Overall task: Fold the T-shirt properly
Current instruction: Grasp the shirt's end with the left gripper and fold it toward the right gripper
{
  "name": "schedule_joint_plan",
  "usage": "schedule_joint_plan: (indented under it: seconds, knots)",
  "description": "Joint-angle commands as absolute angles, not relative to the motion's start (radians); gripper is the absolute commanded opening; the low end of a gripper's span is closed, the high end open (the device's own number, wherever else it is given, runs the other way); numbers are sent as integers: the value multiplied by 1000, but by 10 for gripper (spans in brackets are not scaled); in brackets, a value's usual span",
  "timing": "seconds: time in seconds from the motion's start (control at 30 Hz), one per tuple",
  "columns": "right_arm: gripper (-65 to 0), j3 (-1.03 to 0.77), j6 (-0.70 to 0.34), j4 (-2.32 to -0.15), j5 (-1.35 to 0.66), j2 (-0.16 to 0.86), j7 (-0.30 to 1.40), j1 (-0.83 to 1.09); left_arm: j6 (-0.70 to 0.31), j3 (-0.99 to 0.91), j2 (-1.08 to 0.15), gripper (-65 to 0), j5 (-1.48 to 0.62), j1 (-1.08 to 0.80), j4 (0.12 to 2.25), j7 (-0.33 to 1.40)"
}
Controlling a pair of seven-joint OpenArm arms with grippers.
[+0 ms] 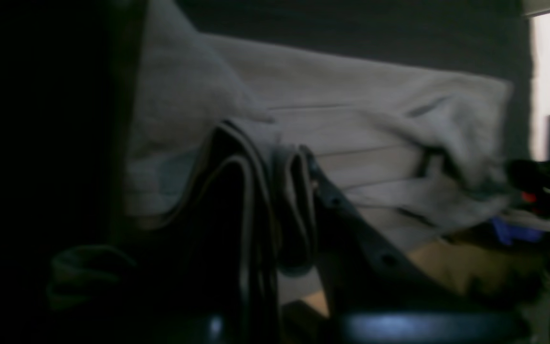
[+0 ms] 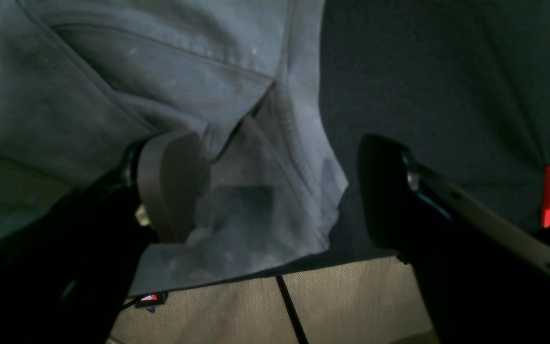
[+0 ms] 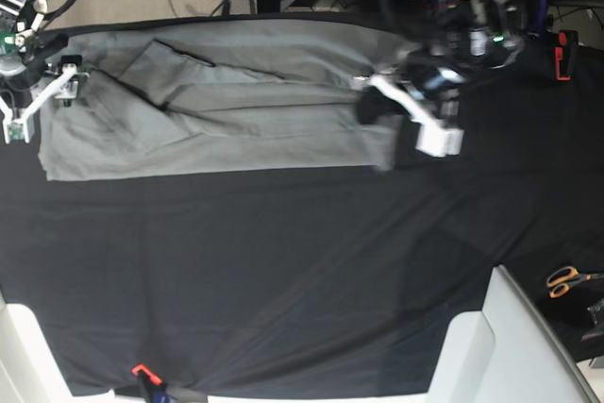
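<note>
Nearest, bare black counter point(image 3: 283, 261). Beyond it, shirt point(image 3: 236, 110) lying along the far edge as a long band, sleeves already folded in. Left claw point(image 3: 415, 106) pinched shut on the shirt's end; right claw point(image 3: 42, 92) spread wide astride the other end's corner, nothing gripped. Judged mid-fold: left claw already carrying its end over lengthwise, right claw still to close. No readable writing.

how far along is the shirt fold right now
Done: the T-shirt lies as a long strip, sides apparently folded in. In hand: the left gripper is shut on one end; the right gripper stands open around the other end's corner. Under way: folding the strip across its length.
</note>
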State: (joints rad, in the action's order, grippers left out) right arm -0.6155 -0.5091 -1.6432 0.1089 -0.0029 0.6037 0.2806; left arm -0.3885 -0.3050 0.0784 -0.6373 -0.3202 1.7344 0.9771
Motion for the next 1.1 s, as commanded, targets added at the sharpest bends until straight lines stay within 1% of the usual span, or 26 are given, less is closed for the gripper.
schedule_joint_plan:
  seconds: [0.0,0.13,0.3,0.57,0.7,0.87,1.07]
  knots:
    - [-176,-619,-507,-1662,104,7,587,277,-374,-282,76,-650,-667,-302,1738,964]
    - [-176,-621,-507,-1662,104,7,587,277,-346,-200,88,-650,-667,-254,1666,963]
    - [-176,-621,-507,-1661,104,8,587,277,-344,-174,97,-650,-667,-193,1603,963]
    - [-176,-621,-507,-1662,104,8,587,269,-344,12,97,-650,-661,-64,1451,958]
    - [-176,-621,-507,-1662,104,8,587,269,-341,64,99,-650,-661,-54,1412,878]
    - [-176,-621,-507,-1662,104,8,587,269,-294,74,96,-650,-664,-56,1362,858]
    - [-176,-621,-507,-1662,104,8,587,269,-289,74,94,-650,-661,-47,1360,858]
